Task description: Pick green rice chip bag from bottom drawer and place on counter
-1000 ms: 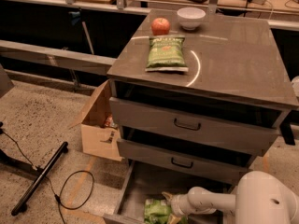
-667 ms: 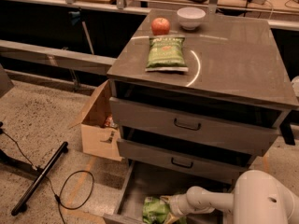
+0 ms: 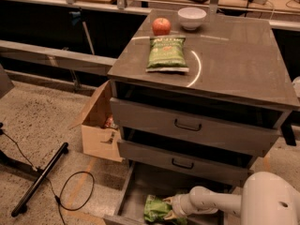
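Observation:
The green rice chip bag (image 3: 154,209) lies in the open bottom drawer (image 3: 140,186) at the bottom of the camera view, glossy and crumpled. My gripper (image 3: 169,210) reaches in from the right on a white arm (image 3: 211,203) and sits against the bag's right end. The counter (image 3: 234,55) is the dark slab on top of the cabinet, with a thin white curved line across it.
On the counter lie a flatter olive-green bag (image 3: 166,54), a red apple (image 3: 161,26) and a white bowl (image 3: 191,18). Two drawer fronts (image 3: 187,125) with black handles stand above the open drawer. A cardboard box (image 3: 98,125) stands left of the cabinet, with cables and a black bar on the floor.
The gripper and bag stay in about the same spot in the drawer; the bag looks slightly more bunched against the gripper.

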`<state>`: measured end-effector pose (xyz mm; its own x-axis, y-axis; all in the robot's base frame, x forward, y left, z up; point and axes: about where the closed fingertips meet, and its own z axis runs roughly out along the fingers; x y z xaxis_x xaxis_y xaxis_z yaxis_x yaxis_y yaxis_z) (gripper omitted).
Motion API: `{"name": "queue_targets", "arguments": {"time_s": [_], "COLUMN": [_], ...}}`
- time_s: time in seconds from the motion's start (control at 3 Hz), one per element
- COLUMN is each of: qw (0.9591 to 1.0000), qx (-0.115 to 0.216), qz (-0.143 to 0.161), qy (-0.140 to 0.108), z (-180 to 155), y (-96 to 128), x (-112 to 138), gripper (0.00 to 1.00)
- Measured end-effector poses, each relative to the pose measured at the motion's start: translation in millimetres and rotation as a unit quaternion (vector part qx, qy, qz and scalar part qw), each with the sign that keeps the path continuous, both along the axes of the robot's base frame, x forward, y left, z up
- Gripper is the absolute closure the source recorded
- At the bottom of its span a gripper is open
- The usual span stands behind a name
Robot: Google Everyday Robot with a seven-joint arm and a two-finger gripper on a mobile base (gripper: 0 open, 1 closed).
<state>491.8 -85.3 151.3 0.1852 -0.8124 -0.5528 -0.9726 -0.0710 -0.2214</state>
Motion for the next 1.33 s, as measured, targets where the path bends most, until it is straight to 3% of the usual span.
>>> {"name": "queue_targets", "arguments": {"time_s": [0.33,0.67,1.33], "qw": [0.9999,0.9994,0.9987], "qx": [0.013,0.028,0.034], "qz": [0.001,0.015,-0.001], "qy": [-0.01,-0.015,-0.04], "z": [34.5,82.3,183.7], "y": [-15.6,-36.4,-85.1], "x": [3.3,0.7,-9.4], "gripper": [1.0,1.0,1.0]}}
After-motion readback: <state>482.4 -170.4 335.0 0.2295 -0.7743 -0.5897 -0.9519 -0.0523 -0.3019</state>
